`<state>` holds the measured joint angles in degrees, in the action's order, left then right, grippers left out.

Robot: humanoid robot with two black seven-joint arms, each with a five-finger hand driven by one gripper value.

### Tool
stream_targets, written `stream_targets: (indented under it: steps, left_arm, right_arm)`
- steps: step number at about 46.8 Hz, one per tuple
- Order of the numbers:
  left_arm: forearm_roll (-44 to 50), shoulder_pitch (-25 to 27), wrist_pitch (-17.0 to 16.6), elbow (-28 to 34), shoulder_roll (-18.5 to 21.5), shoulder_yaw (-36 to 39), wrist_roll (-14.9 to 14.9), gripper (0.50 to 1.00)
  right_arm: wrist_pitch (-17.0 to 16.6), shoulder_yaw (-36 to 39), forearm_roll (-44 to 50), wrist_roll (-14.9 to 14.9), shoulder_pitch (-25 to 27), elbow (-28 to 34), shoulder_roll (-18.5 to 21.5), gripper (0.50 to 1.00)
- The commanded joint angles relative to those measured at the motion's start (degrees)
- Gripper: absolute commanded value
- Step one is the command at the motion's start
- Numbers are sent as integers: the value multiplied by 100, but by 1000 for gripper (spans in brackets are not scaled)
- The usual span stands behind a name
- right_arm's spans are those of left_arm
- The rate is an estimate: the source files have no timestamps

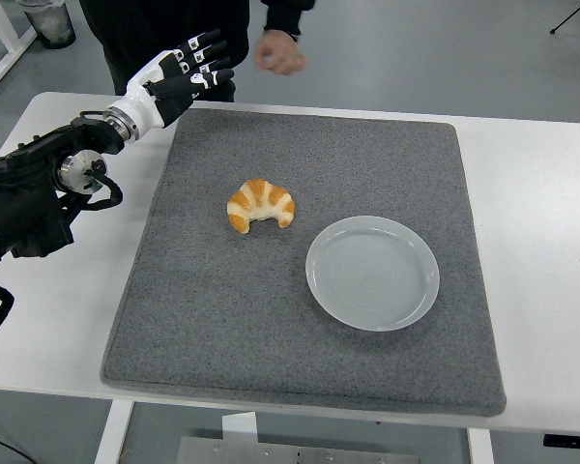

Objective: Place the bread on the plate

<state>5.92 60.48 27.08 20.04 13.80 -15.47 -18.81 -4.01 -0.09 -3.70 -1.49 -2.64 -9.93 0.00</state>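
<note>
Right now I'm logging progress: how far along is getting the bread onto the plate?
Nothing looks done yet: the croissant lies on the grey mat, beside the empty plate. The left robot hand hovers open at the mat's far left corner, holding nothing. Reaching, grasping and placing all remain.

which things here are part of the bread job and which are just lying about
For the job:
- croissant, lying on the mat
- white plate, nothing on it
- left hand, open, raised over the mat's far left corner

Just there:
- grey mat
- white table
- a person's hand at the top
</note>
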Motion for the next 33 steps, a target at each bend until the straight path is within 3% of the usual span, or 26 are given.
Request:
stream_targets:
  steps: [1, 33]
  left_arm:
    - [-3, -10, -1, 0, 0, 0, 0, 992]
    - [14, -1, -10, -44, -18, 0, -53, 992]
  right_arm:
    - [6, 0, 1, 0, 0, 0, 0, 952]
    - [-3, 0, -8, 0, 0, 0, 0, 952]
